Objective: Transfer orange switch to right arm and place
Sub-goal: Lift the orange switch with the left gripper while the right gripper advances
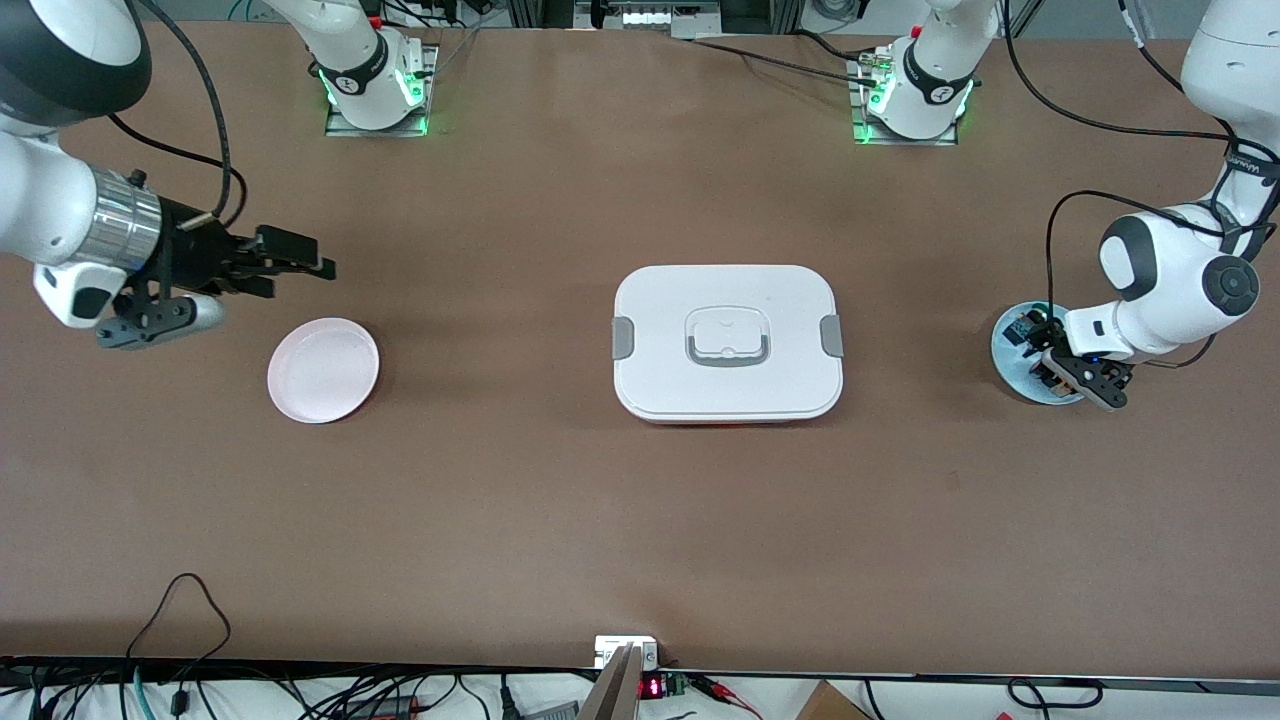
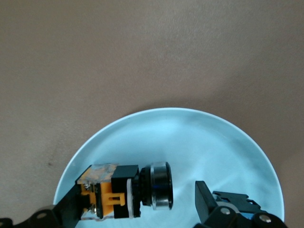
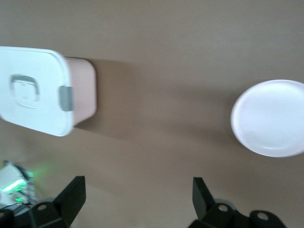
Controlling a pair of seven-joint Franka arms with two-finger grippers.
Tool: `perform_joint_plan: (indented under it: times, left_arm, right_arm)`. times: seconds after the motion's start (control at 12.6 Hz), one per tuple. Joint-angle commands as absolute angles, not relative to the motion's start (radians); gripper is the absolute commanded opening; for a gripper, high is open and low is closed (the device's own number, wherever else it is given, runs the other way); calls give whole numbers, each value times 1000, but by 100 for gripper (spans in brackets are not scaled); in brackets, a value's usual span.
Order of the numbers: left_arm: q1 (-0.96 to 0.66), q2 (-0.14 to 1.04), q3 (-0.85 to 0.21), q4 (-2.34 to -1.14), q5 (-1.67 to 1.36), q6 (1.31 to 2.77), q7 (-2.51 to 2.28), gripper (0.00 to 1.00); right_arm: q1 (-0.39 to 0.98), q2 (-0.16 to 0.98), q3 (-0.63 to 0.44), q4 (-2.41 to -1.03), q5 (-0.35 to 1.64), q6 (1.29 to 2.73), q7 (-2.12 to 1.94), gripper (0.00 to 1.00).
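Switch lies on plate (near rim).

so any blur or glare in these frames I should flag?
Front view: sharp, even light, soft shadows under the lidded box and pink plate. Left wrist view: crisp, the orange switch in focus on the blue plate, with mild sheen. Right wrist view: soft, smeared edges on box and plate, looks like motion blur.

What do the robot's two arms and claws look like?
Both arms are white with black joints and black cables. The right arm has a shiny silver wrist ring before its black right gripper. The left arm has a white wrist and a black left gripper. Green lights glow at their bases.
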State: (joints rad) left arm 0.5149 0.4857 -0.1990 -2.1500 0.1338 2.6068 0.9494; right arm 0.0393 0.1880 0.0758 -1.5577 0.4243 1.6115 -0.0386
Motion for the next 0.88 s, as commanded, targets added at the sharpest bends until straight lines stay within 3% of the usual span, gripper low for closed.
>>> perform_joint_plan:
  times: [0.0,0.24,0.32,0.48,0.8]
  left_arm:
    - [534,497,-215,-2137,135,2611,971,100]
    - [534,495,-216,-2137,133,2609,966,58]
    - [534,494,-216,-2135,133,2606,969,48]
    - [532,477,-219,-2135,133,2591,969,40]
    - [538,448,-242,-2012,120,2392,966,40]
  right_arm:
    - [52,179,78,-1621,576,1670,-80,100]
    - [52,181,80,-1712,779,1736,-170,100]
    - [52,189,81,-1724,820,1735,-184,100]
    - [63,196,98,-1752,967,1755,-186,100]
    - [86,196,190,-1812,1251,1892,-202,100]
